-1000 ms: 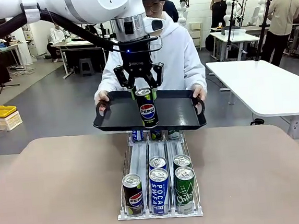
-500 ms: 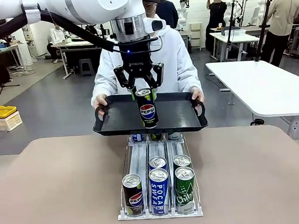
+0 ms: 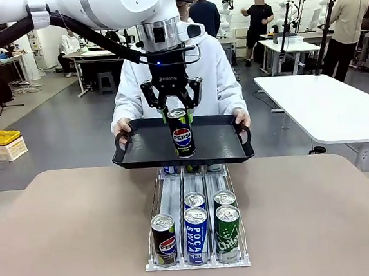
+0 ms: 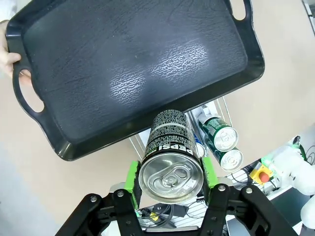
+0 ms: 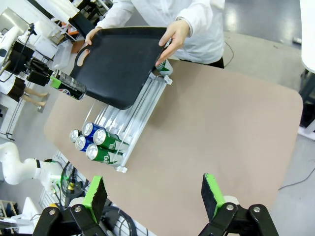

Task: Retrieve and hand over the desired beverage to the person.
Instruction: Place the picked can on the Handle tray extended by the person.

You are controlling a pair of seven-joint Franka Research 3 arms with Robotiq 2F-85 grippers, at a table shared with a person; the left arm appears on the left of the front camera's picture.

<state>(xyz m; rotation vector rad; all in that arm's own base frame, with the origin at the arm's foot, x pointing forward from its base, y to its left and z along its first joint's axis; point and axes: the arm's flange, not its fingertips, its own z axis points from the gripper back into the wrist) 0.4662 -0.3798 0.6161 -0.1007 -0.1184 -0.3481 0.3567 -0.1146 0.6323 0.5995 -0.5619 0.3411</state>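
My left gripper is shut on the top of an upright black Pepsi can. In the left wrist view its green pads press both sides of the can. The can hangs over a black tray that the person in a white hooded jacket holds by both handles at the table's far edge. I cannot tell whether the can's base touches the tray. My right gripper is open and empty, high above the table, well away from the tray.
A clear three-lane rack with several cans stands on the tan table just below the tray. Its front row holds a Pepsi, a Pocari Sweat and a green Chilsung. A white table stands at the right.
The person has shifted the tray slightly left and a little lower. My left gripper and the can have stayed nearly still.
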